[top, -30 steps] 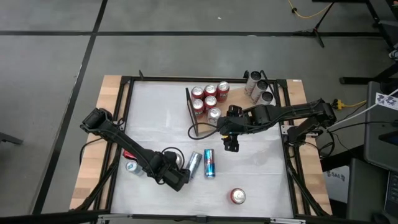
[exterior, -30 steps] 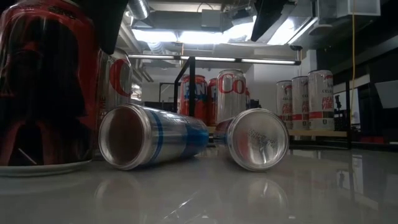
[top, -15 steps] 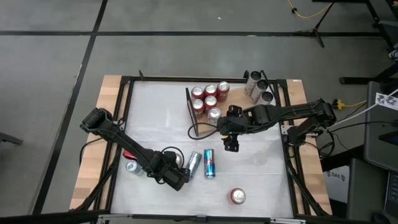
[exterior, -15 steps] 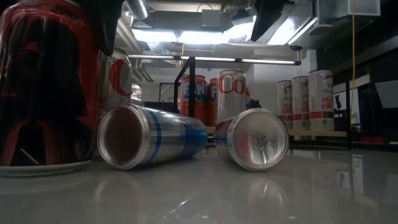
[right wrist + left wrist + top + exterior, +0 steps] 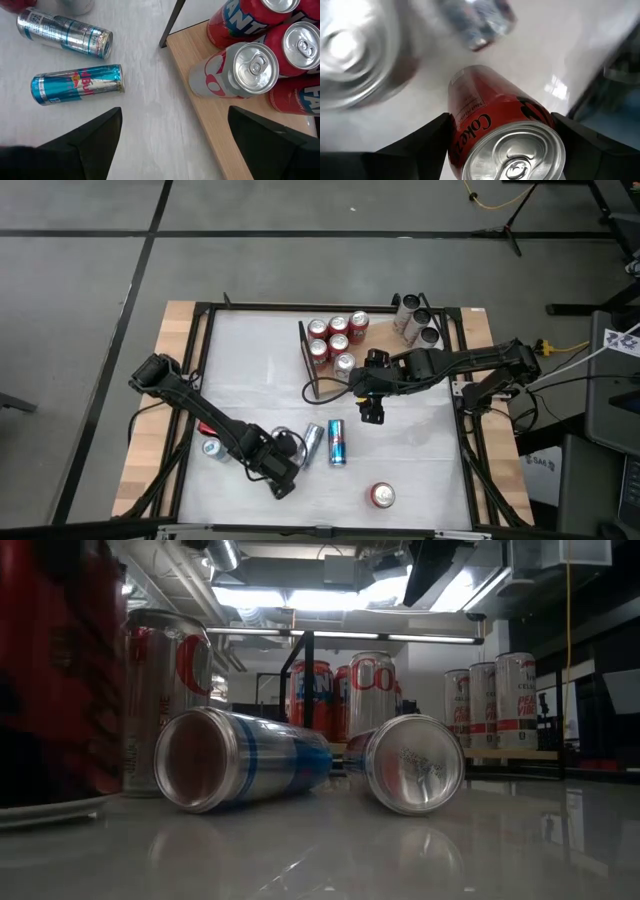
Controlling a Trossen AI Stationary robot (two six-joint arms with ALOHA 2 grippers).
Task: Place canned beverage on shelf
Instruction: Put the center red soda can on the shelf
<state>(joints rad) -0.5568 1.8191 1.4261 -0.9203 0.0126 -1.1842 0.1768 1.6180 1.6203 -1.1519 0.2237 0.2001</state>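
My left gripper (image 5: 502, 142) is shut on a red Coke Zero can (image 5: 495, 120) near the table's front, left of middle; the high view shows only the gripper there, hiding the can. At the left of the low view the same can (image 5: 50, 670) shows large and blurred. The shelf (image 5: 330, 385), a light wood board (image 5: 225, 125) with a dark rail, carries several upright red and silver cans (image 5: 335, 340). My right gripper (image 5: 372, 415) hangs open above the table, beside the shelf's near corner, with nothing between its fingers. My left gripper pinches the can's side wall near its top end (image 5: 455, 132) between its two fingers, one on each side. The fingers slant down from above. The can is tilted, its lid (image 5: 515, 155) toward the wrist. Whether its base is clear of the table I cannot tell.
Two slim cans lie on the table right of the held can, one silver (image 5: 312, 442) and one blue (image 5: 337, 442). An upright red can (image 5: 382, 495) stands near the front edge, another can (image 5: 212, 448) at the left. Three tall cans (image 5: 415, 320) stand at the far right.
My left gripper has rolled about its own pointing line without leaving its spot, and has taken hold of the Coke Zero can. The can has shifted a little and now shows blurred in the low view. The finger that hung in front of it there is gone.
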